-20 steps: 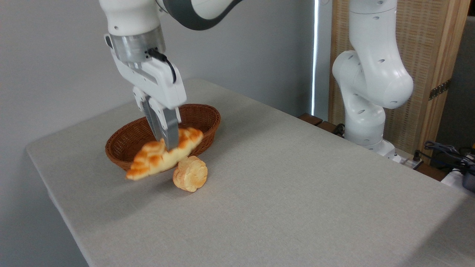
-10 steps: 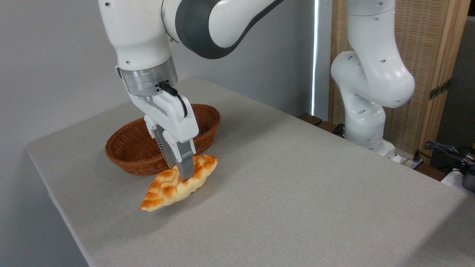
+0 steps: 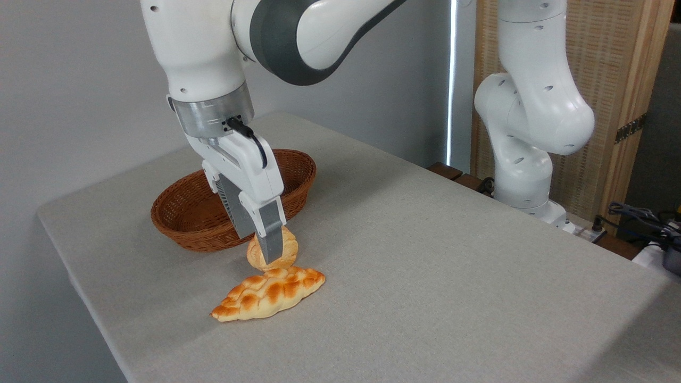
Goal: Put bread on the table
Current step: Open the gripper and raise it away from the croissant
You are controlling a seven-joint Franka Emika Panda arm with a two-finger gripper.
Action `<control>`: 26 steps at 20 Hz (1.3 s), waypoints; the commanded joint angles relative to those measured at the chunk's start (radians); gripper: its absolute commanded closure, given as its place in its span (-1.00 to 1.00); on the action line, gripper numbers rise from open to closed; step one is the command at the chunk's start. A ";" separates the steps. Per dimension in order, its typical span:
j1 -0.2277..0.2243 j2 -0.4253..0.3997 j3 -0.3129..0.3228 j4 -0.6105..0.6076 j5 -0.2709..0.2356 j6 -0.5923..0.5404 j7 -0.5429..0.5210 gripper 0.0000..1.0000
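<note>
- The braided loaf (image 3: 268, 294) is seen lying flat on the grey table (image 3: 425, 276), free of any grip; the placing step is judged done.
- Just above it, the gripper (image 3: 266, 250) is held with its fingers wide open, empty.
- A clean upward retreat is called for next.
- The small round bun (image 3: 290, 247) sits close behind the fingers and could be knocked.
- Farther back, the wicker basket (image 3: 181, 213) is seen.

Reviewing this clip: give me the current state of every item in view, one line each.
bread: lying flat on the table, released.
bun: on the table behind the bread, partly hidden.
basket: upright, looks empty.
gripper: above the bread, holding nothing.
table: carries everything.
</note>
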 commanded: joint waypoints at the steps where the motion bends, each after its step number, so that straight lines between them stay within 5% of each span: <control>1: -0.001 -0.085 0.001 -0.006 0.009 0.008 -0.006 -1.00; 4: 0.009 -0.112 -0.055 -0.006 0.011 -0.012 -0.114 -1.00; 7: 0.121 -0.128 -0.172 -0.001 0.014 -0.046 -0.227 -1.00; 26: 0.124 -0.135 -0.057 0.076 0.051 -0.121 -0.043 -1.00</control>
